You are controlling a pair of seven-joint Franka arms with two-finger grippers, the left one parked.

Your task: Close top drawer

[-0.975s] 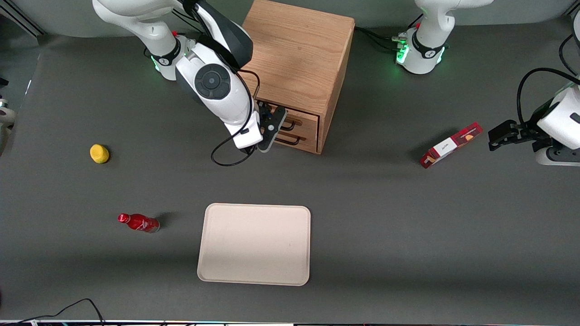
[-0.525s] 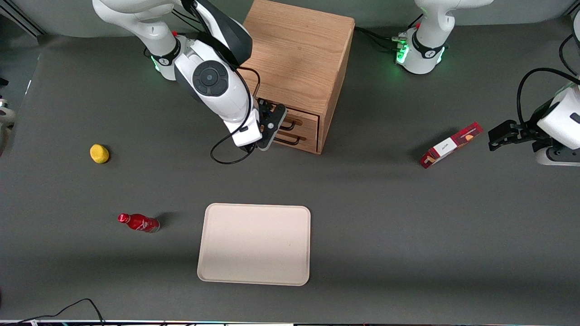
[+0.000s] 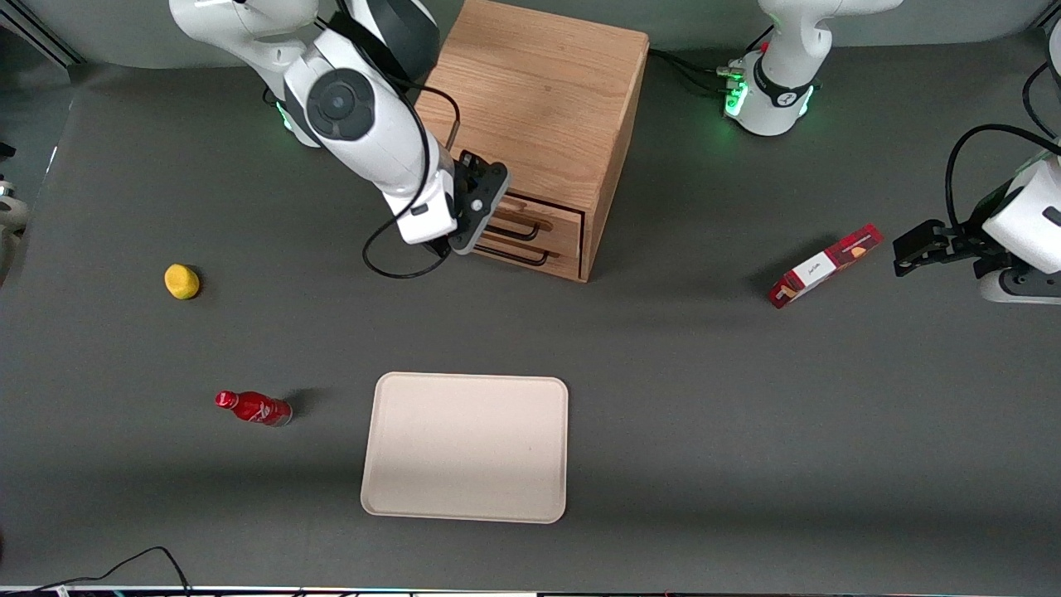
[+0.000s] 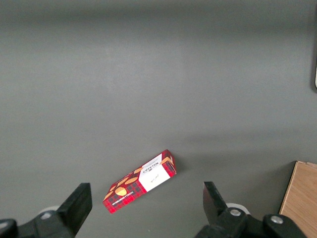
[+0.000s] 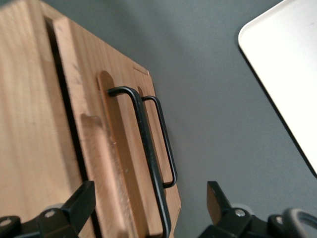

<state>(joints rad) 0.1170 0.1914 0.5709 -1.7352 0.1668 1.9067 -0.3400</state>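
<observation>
The oak cabinet (image 3: 539,108) stands at the table's back. Its top drawer (image 3: 551,217) sits in the cabinet with its front about level with the lower drawer's (image 3: 557,255). My right gripper (image 3: 487,206) is open, right in front of the drawer fronts at their end toward the working arm. In the right wrist view my gripper (image 5: 151,198) has its jaws wide apart, and the top drawer's black wire handle (image 5: 144,148) runs between them without touching either. The lower drawer's handle (image 5: 167,144) shows beside it. A dark gap (image 5: 55,74) runs along the top drawer's upper edge.
A beige tray (image 3: 464,448) lies nearer the front camera than the cabinet; it also shows in the right wrist view (image 5: 287,74). A red bottle (image 3: 253,408) and a yellow lemon (image 3: 181,281) lie toward the working arm's end. A red box (image 3: 825,265) lies toward the parked arm's end.
My gripper has risen, more in the last half second. The drawers look unchanged.
</observation>
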